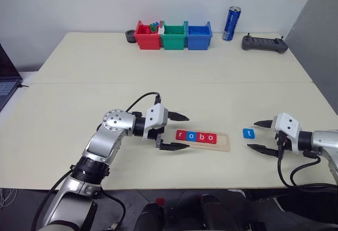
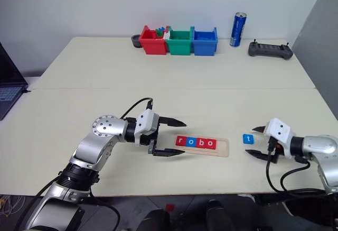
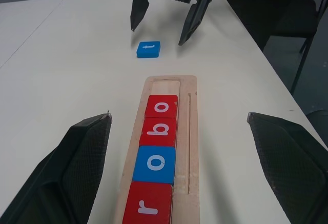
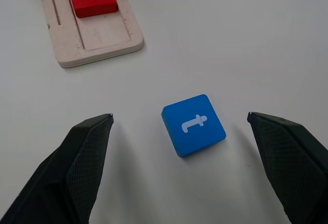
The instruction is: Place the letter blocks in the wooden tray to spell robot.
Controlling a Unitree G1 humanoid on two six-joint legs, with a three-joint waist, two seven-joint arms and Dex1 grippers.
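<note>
The wooden tray [image 1: 223,142] lies near the table's front edge, and four letter blocks in it read r [image 1: 181,135], o [image 1: 191,136], b [image 1: 200,136], o [image 1: 210,137]. Its right end slot is bare. A blue t block [image 1: 249,133] lies flat on the table just right of the tray. My right gripper [image 1: 252,135] is open, one finger on each side of the t block [image 4: 193,124] without touching it. My left gripper [image 1: 187,131] is open at the tray's left end, its fingers straddling the r block [image 3: 148,206].
Red [image 1: 147,36], green [image 1: 174,36] and blue [image 1: 199,35] bins stand at the table's far edge, with a blue can [image 1: 231,24] and a black controller [image 1: 264,44] to their right. A laptop corner [image 1: 6,83] shows at the far left.
</note>
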